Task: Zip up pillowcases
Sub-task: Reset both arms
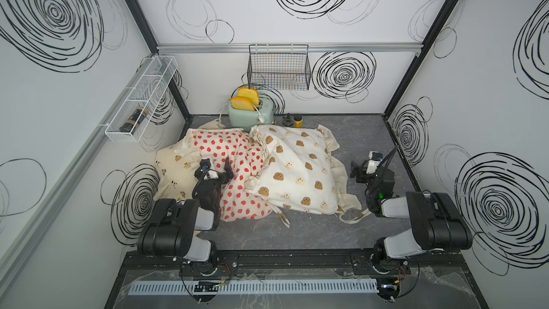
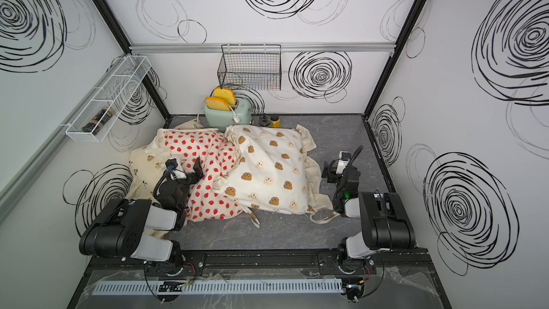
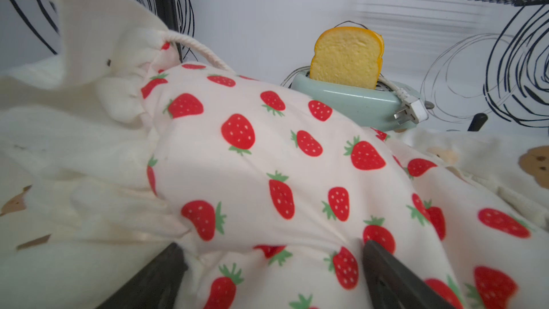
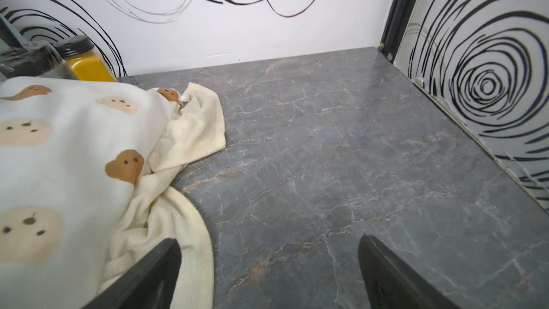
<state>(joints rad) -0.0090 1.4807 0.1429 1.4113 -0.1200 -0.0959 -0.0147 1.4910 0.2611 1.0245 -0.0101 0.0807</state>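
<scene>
Three pillowcases lie heaped on the left and middle of the table. In both top views the strawberry pillowcase lies between the cream one with small bears and the off-white one with brown bear faces, which partly overlaps it. My left gripper is open, low over the strawberry cloth, jaws straddling a fold. My right gripper is open above bare table, beside the bear-face pillowcase's ruffle. No zipper shows.
A mint toaster holding bread slices and two small jars stand at the back, touching the pillows. A black wire basket hangs on the back wall, a white wire shelf on the left wall. The grey marble table is walled on three sides.
</scene>
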